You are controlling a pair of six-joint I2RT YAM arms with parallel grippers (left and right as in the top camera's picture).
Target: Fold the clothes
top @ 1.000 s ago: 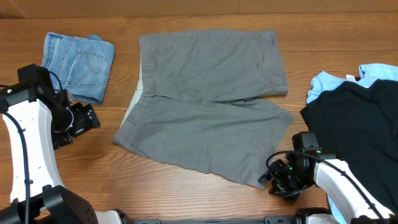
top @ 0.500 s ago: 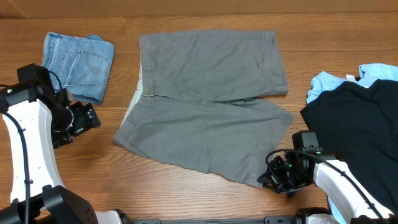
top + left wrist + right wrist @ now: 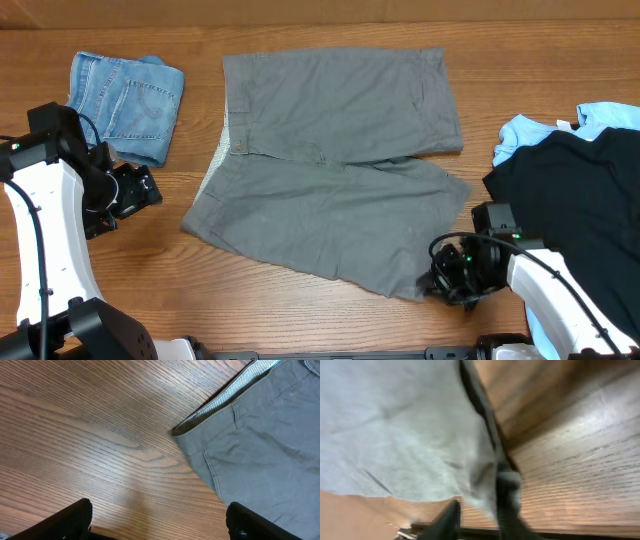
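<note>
Grey shorts lie spread flat in the middle of the table, waistband to the left. In the left wrist view their waistband corner shows at the upper right. My left gripper is open and empty over bare wood left of the shorts; its fingers are wide apart. My right gripper is at the lower right hem corner of the shorts. In the blurred right wrist view its fingers are close together with the grey cloth between them.
Folded blue jeans shorts lie at the back left. A black garment lies on a light blue one in a pile at the right edge, close behind my right arm.
My right gripper has moved slightly up and closed in on the hem corner of the shorts. The left arm has not moved.
</note>
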